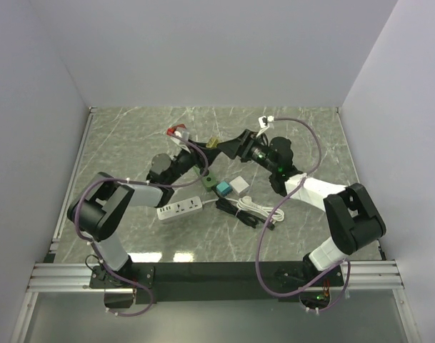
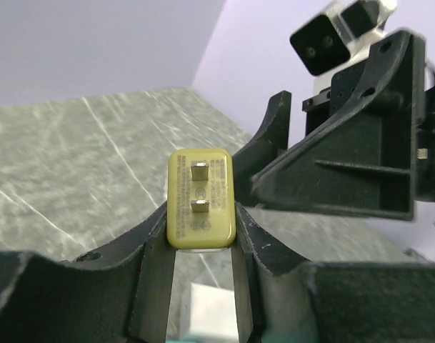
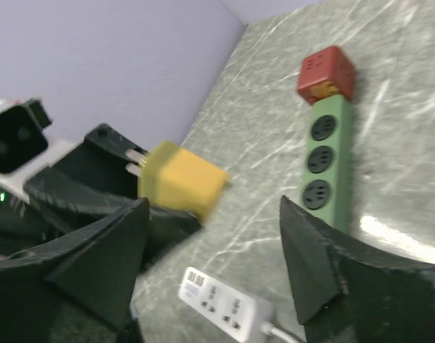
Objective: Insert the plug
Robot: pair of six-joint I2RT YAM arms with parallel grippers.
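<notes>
Above mid-table: plug [image 1: 213, 142] held aloft between both arms, insertion not begun.

Top view: left gripper [image 1: 207, 147] and right gripper [image 1: 228, 146] meet nose to nose over the table [image 1: 131, 136], the plug between them, well apart from the white power strip [image 1: 180, 209] lying nearer the bases. Left wrist view: the left pincer is closed on the yellow plug body, one finger on each side, with the two prongs [image 2: 200, 170] facing the camera and bare. Right wrist view: the right pincer stands wide, its fingers [image 3: 103, 250] clear of the plug and holding nothing; beyond lies a green power strip [image 3: 323, 153] with a red cube [image 3: 326, 71] at its far end. Judgement: grasp not final; left to do are regrasping or turning the plug, carrying it to a strip, lining up the prongs and pressing in. Target strip cannot be told.
</notes>
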